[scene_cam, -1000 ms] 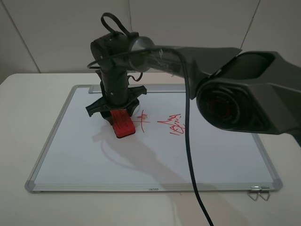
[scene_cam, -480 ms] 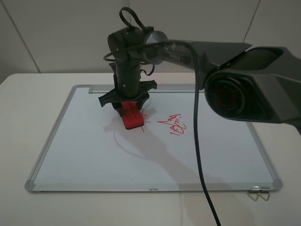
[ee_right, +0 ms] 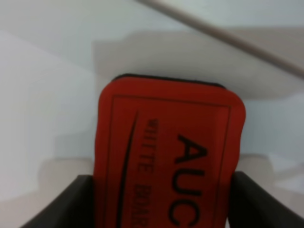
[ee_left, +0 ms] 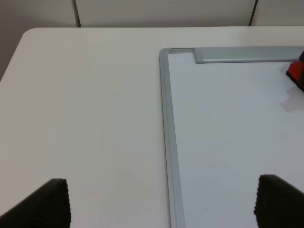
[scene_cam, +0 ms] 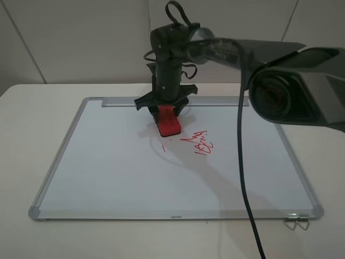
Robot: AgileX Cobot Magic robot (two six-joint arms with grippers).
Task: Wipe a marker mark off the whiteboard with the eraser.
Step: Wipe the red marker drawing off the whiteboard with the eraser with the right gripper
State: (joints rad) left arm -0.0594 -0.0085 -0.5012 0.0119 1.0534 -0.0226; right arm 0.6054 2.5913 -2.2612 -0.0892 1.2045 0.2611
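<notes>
The whiteboard [scene_cam: 108, 172] lies flat on the table. My right gripper [scene_cam: 165, 108] reaches across to its far middle and is shut on the red eraser [scene_cam: 168, 123], whose felt base rests on the board. In the right wrist view the eraser [ee_right: 166, 152] shows its dark lettering between the two fingers [ee_right: 71, 204]. Of the marker mark [scene_cam: 164, 144], only a short red dash and a faint stroke show, just in front of the eraser. My left gripper [ee_left: 166, 204] is held up open, facing the board's left frame [ee_left: 167, 118], and the eraser's end [ee_left: 297, 73] shows at the edge of that view.
A dense red scribble [scene_cam: 200, 141] sits to the right of the eraser. The silver tray strip [scene_cam: 118, 101] runs along the far edge. A binder clip [scene_cam: 296, 220] lies at the board's near right corner. A black cable [scene_cam: 242, 162] hangs over the right half.
My right gripper has dragged the eraser rightward and toward the far edge, across the red cross. Most of the cross is gone; only small traces remain.
</notes>
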